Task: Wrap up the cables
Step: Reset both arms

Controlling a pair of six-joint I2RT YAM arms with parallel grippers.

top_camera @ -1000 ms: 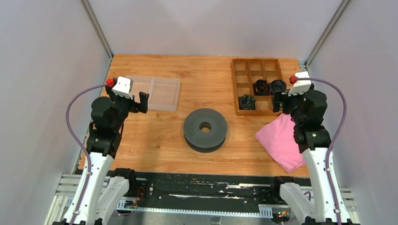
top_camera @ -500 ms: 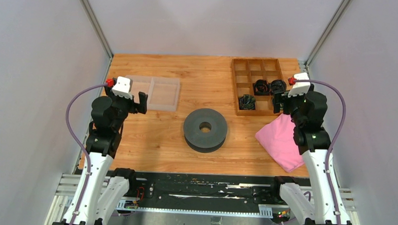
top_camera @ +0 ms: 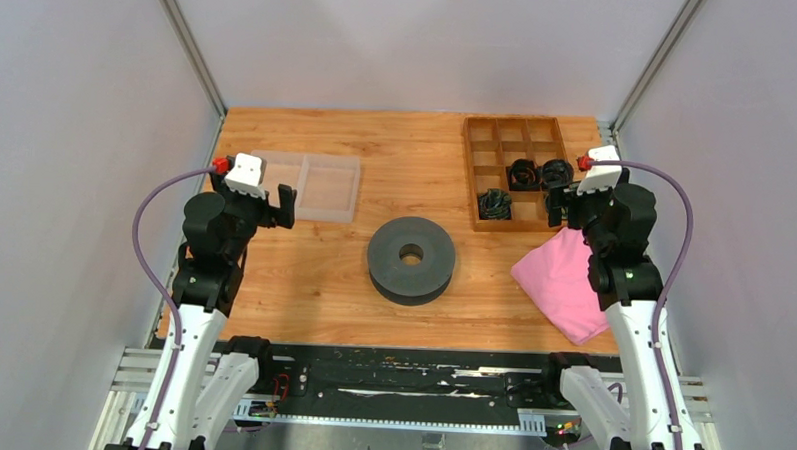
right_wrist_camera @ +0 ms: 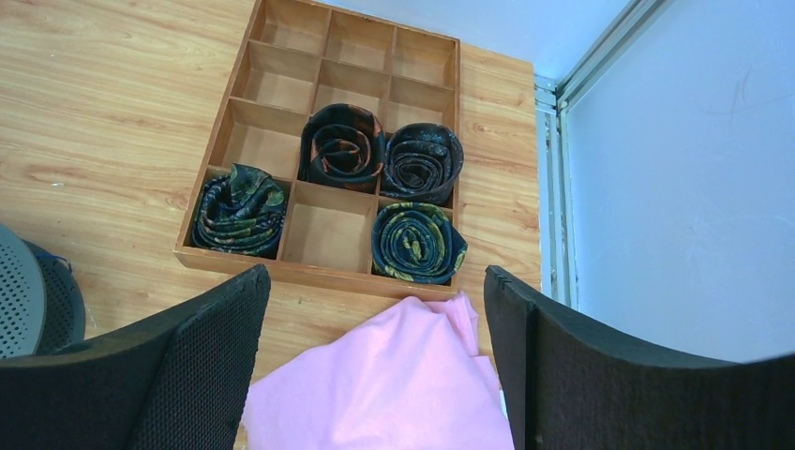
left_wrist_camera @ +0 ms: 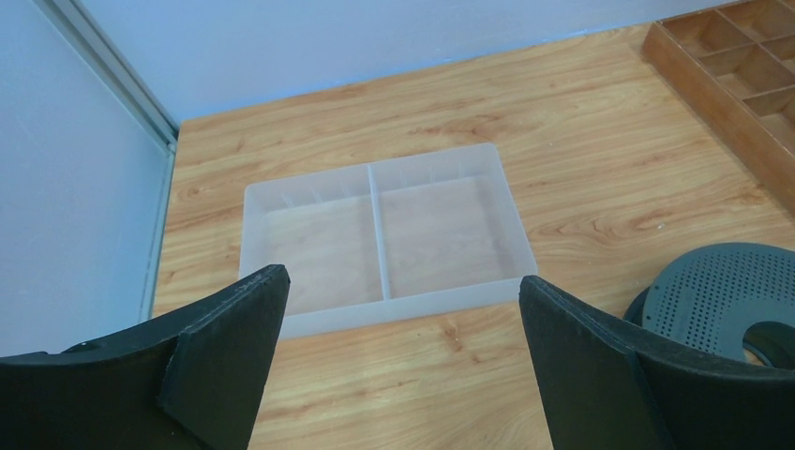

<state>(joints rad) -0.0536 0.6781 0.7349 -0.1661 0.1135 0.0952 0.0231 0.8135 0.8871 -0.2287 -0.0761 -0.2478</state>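
Observation:
Purple cables show in the top view. My left gripper hangs open and empty above bare wood, just in front of a clear two-part plastic tray. On the other side, my right gripper is also open and empty. It hovers over the top edge of a pink cloth, just short of the near rim of a wooden compartment tray.
Several tight dark rolled bundles sit in the wooden tray's near compartments. A grey perforated disc with a centre hole lies mid-table. Metal posts and white walls close in both sides.
Both arms have barely shifted. Nothing was taken hold of or let go.

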